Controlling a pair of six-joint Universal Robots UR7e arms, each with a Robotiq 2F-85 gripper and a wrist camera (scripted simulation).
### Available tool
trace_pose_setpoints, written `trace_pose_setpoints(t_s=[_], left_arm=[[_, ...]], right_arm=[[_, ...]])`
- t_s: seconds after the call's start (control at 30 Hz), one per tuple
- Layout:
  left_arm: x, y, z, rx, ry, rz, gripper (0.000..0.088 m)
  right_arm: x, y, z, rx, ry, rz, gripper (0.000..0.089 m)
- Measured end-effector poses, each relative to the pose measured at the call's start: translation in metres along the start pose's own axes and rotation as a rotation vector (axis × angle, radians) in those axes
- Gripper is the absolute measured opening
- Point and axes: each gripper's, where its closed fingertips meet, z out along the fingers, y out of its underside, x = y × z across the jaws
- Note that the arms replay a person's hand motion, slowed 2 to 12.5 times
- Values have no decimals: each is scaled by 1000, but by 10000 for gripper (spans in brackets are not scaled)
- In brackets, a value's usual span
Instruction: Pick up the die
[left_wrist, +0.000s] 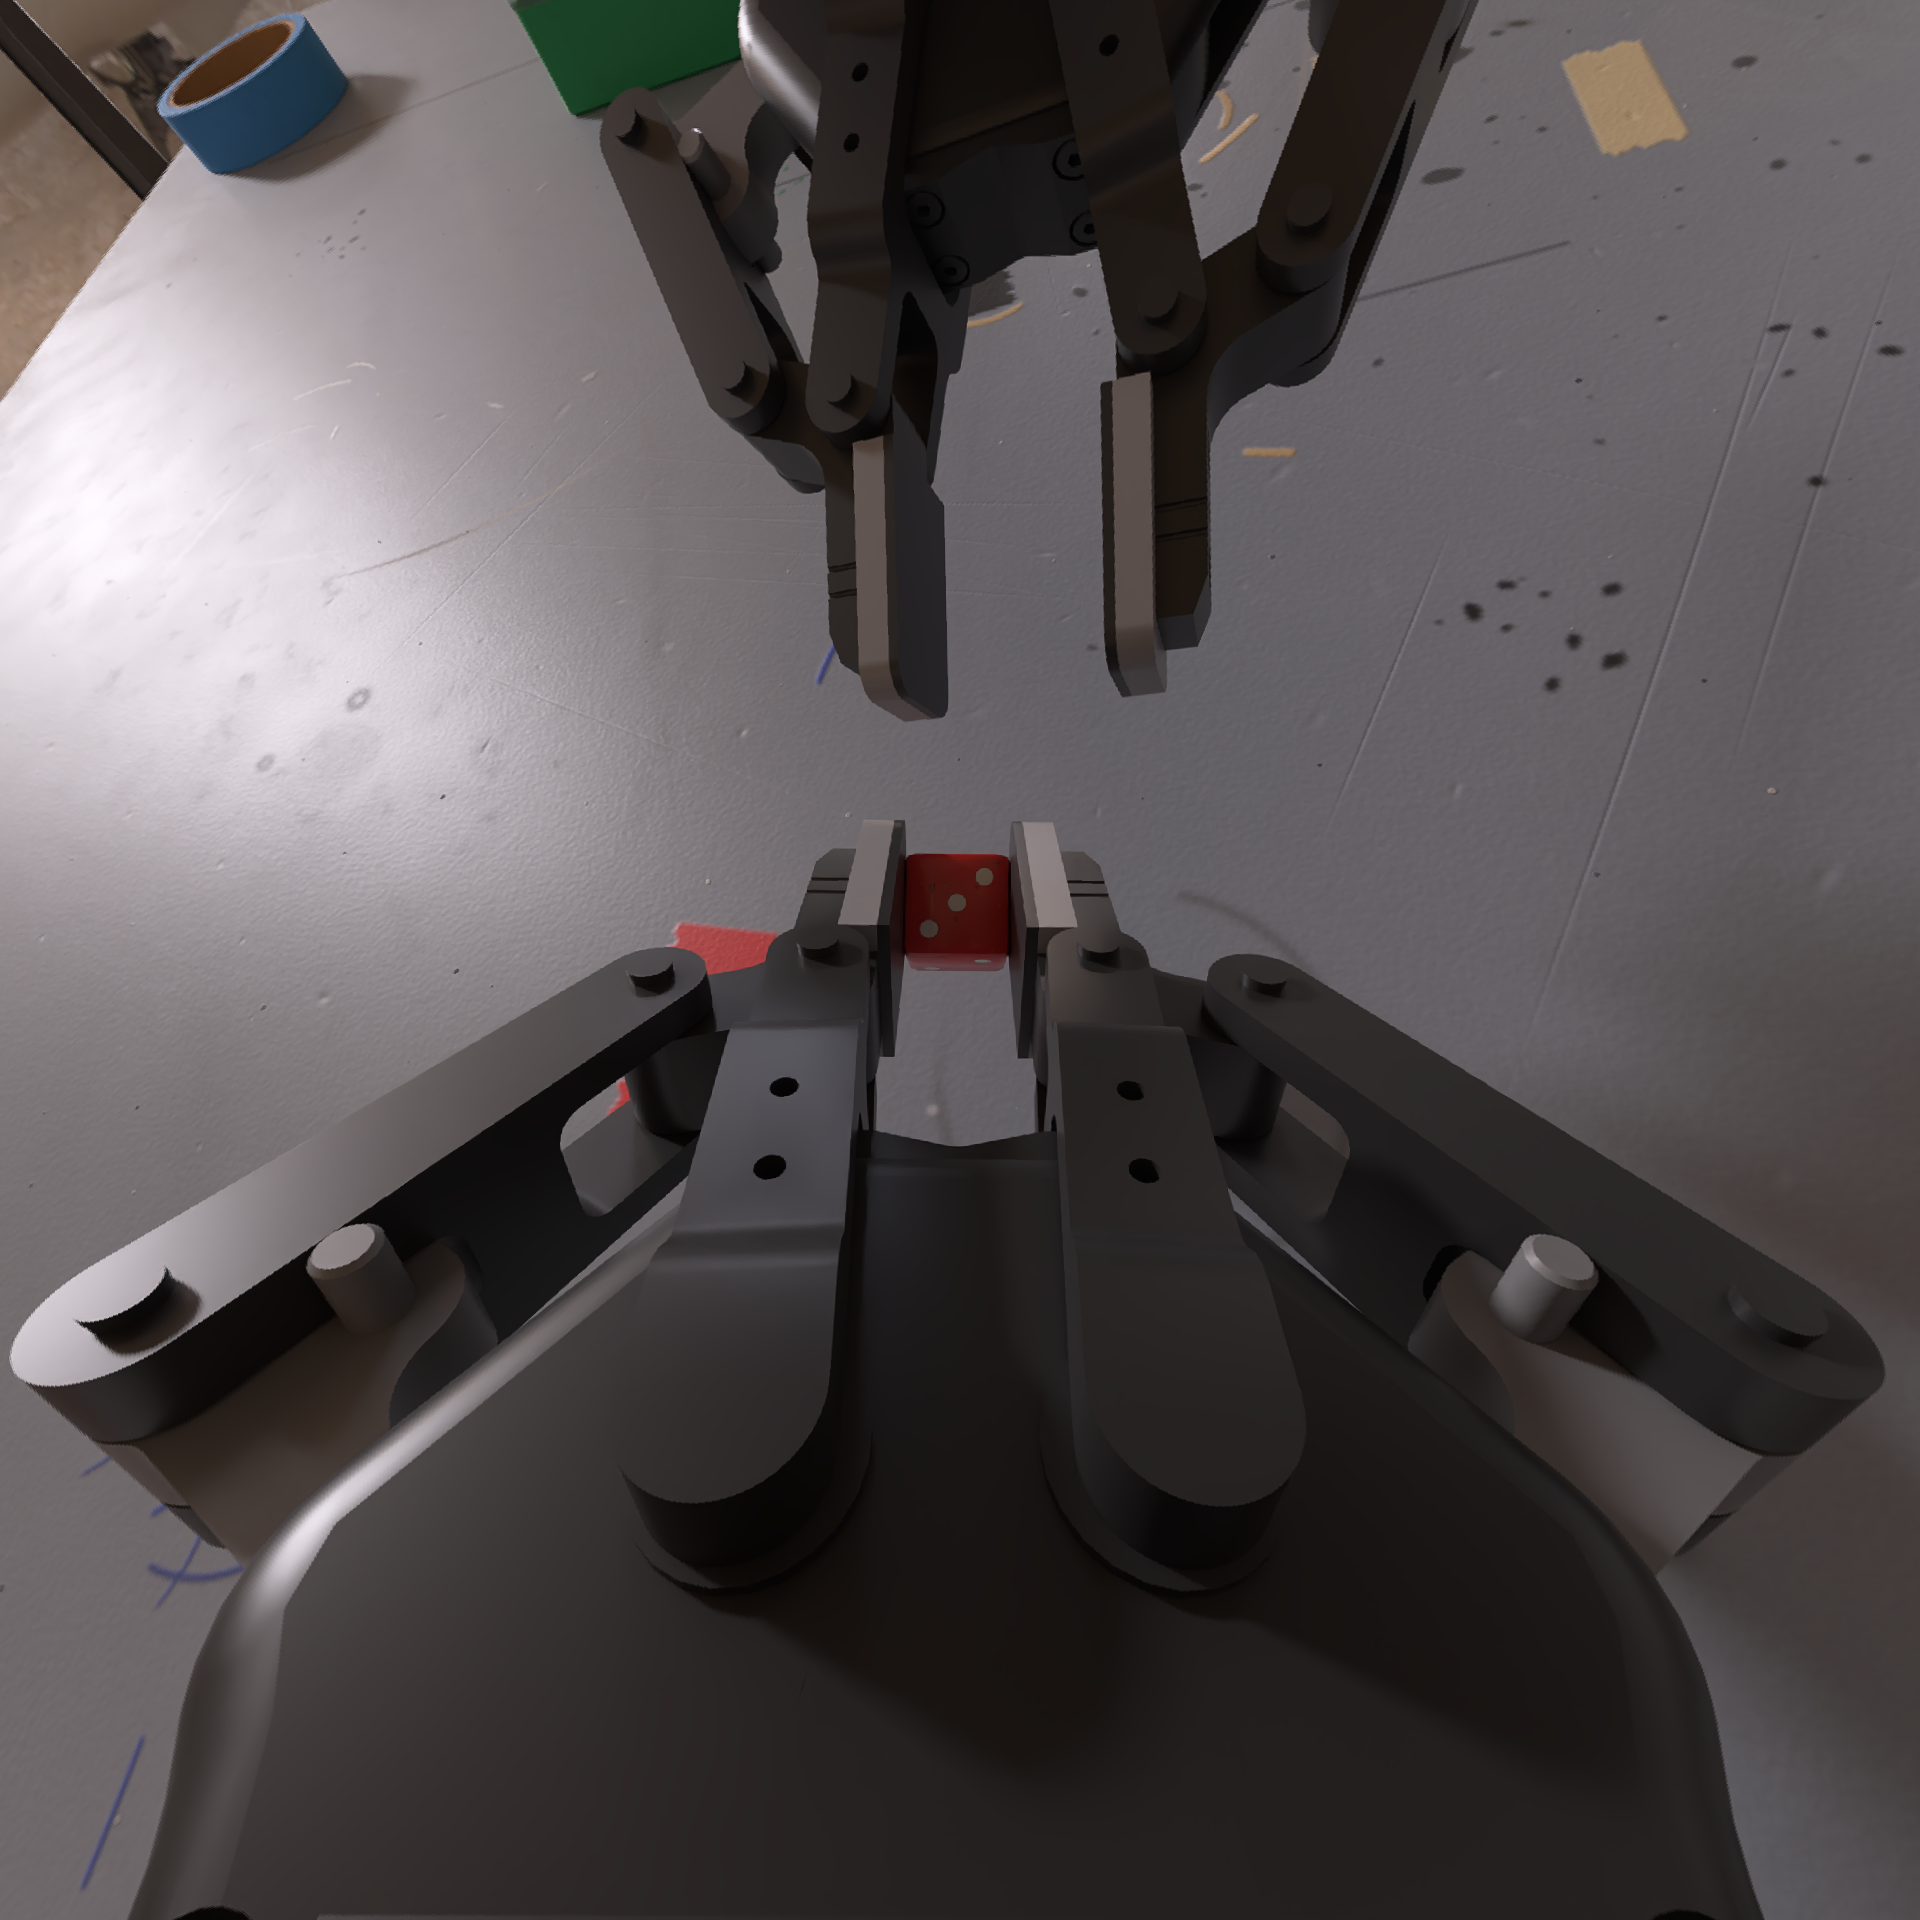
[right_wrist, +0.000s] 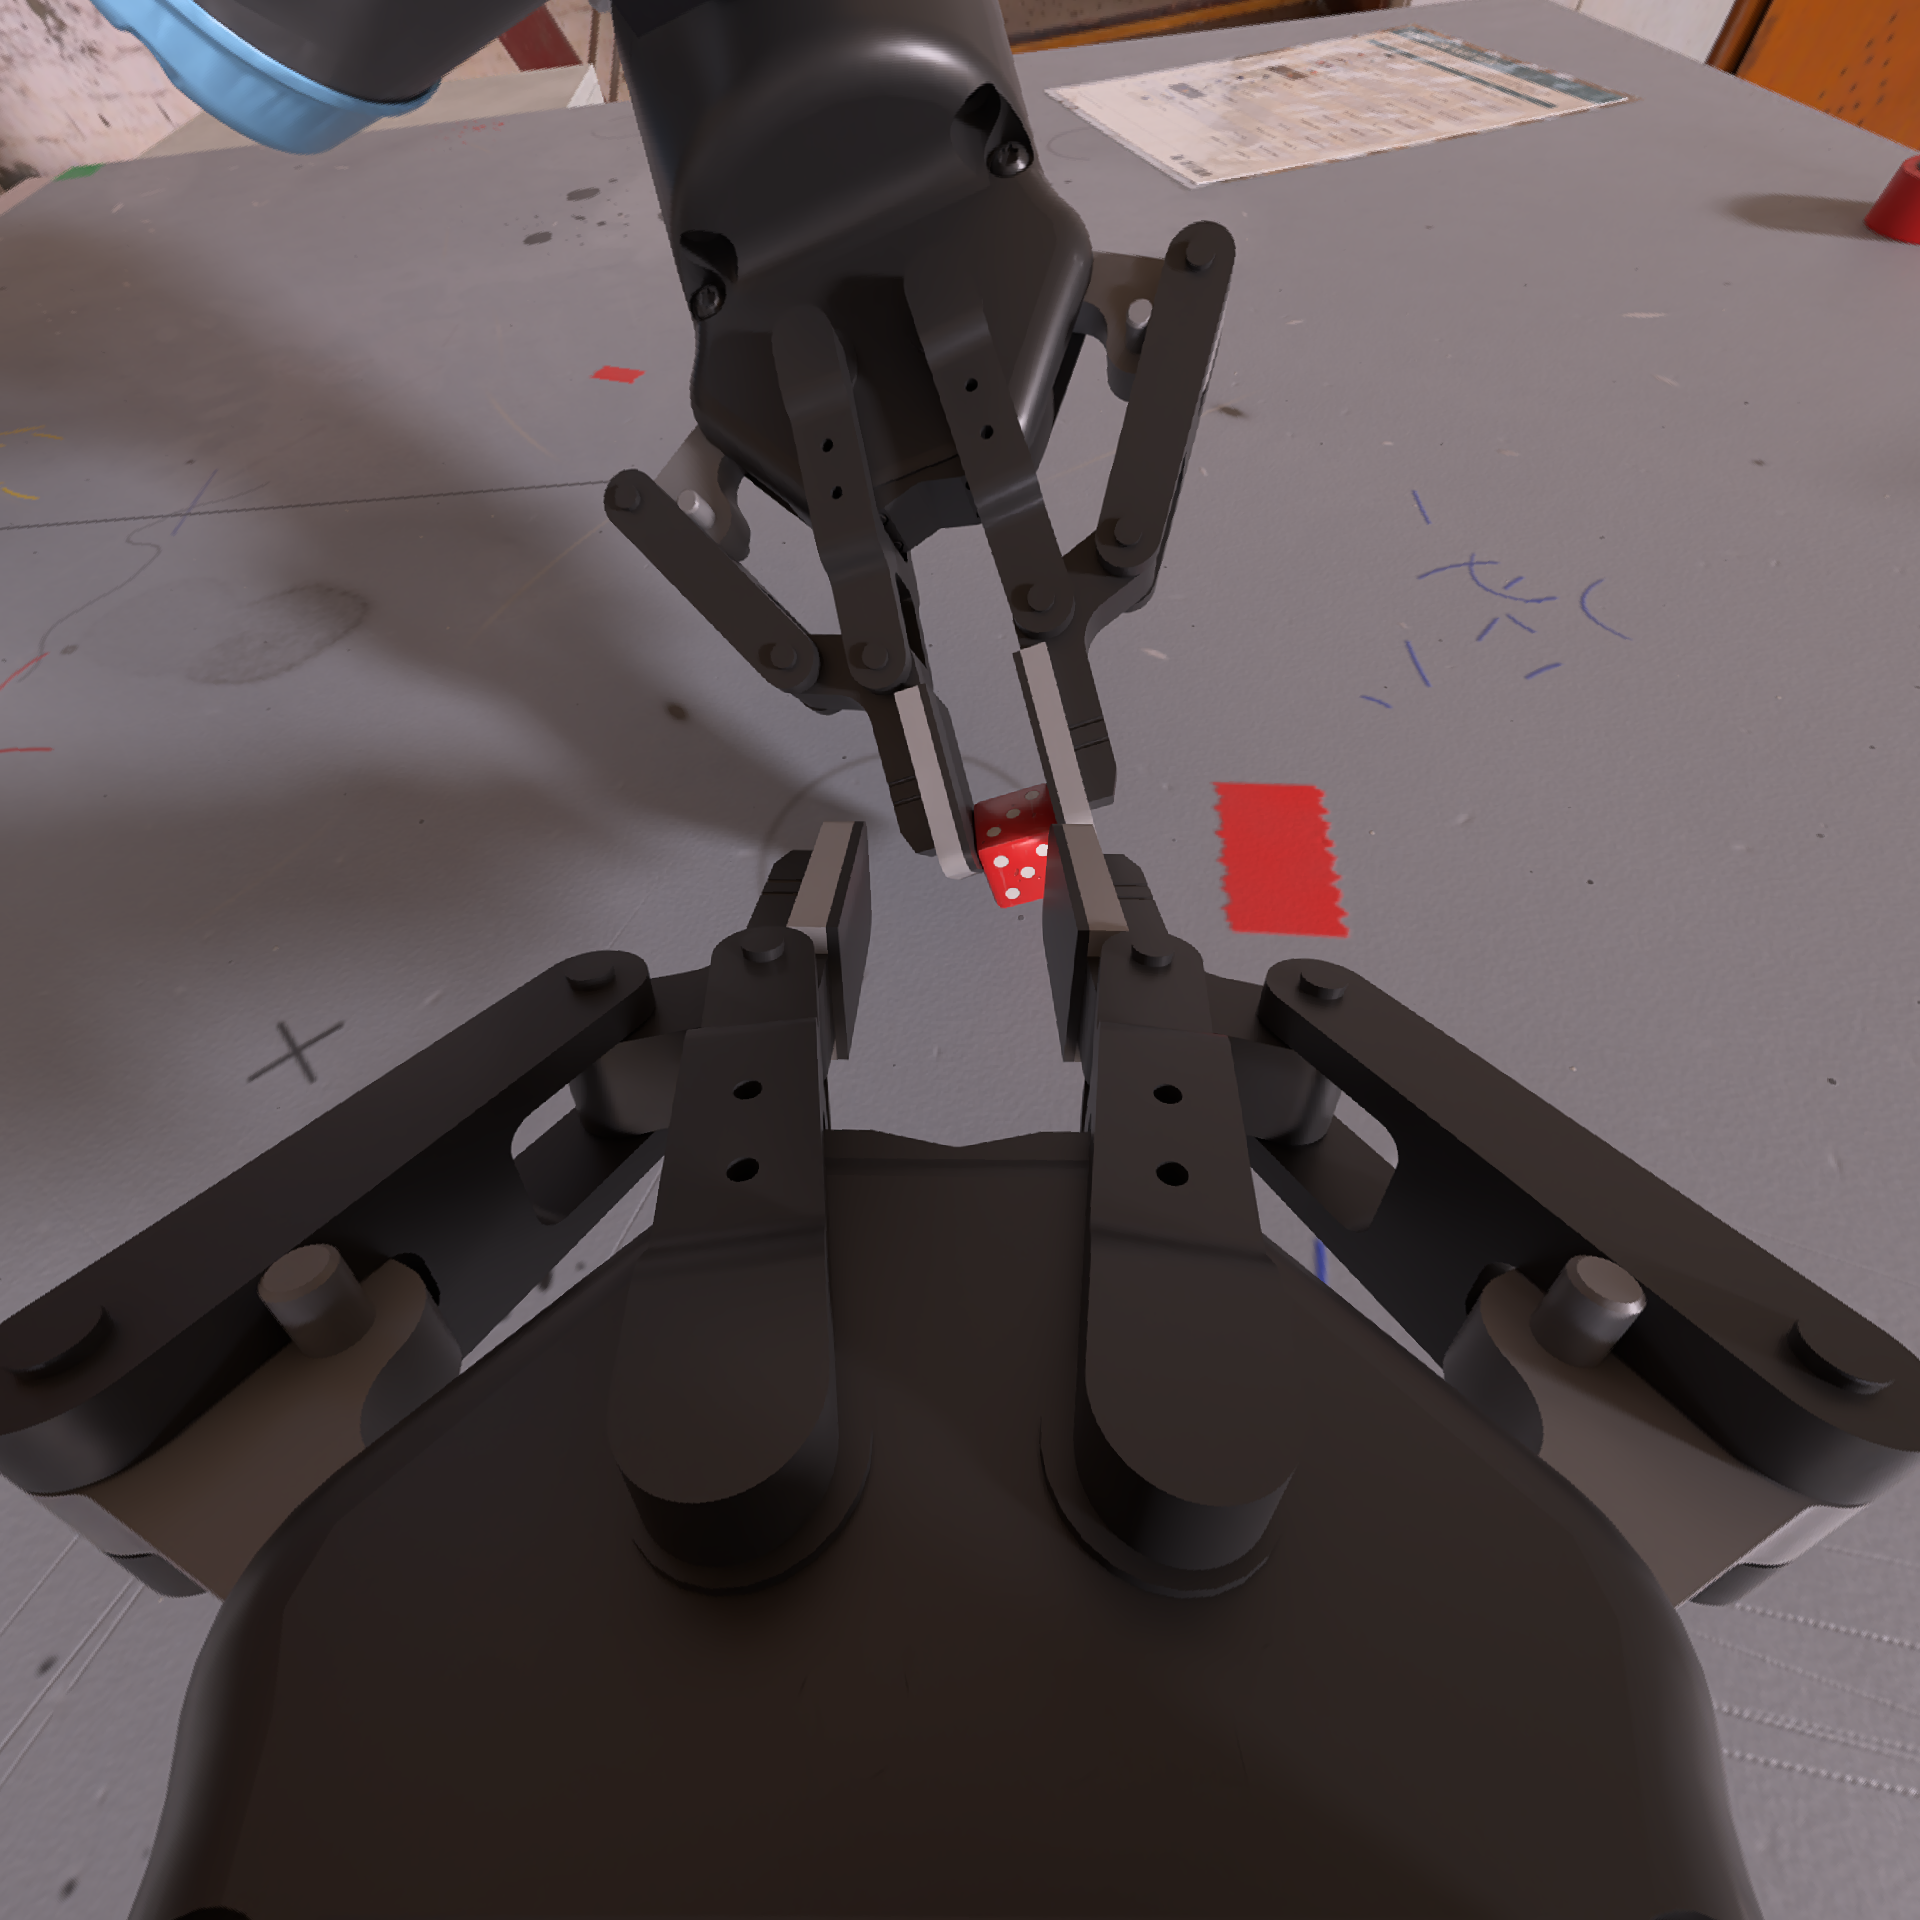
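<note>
Left pincer (left_wrist: 957, 883) pinches the red die (left_wrist: 957, 911) between both pads (right pincer (right_wrist: 961, 883) spread, empty, close opposite).

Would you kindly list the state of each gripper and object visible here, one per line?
left gripper: shut on the die, pads against two opposite faces.
die: red, held between the left gripper's pads, apparently off the table.
right gripper: open, holding nothing, close to the die.
blue tape roll: lying flat on the table, untouched.
printed sheet: lying flat on the table.
</note>
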Motion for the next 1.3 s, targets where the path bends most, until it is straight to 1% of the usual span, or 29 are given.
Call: trace_pose_setpoints(t_s=[0.43, 0.73, 1.3], left_arm=[[0, 0, 0, -2, 3, -5, 177], [0, 0, 0, -2, 3, -5, 177], [0, 0, 0, -2, 1, -5, 177]], right_arm=[[2, -4, -4, 37, 9, 18, 300], [3, -2, -2, 18, 11, 25, 320], [1, 1, 0, -10, 6, 19, 322]])
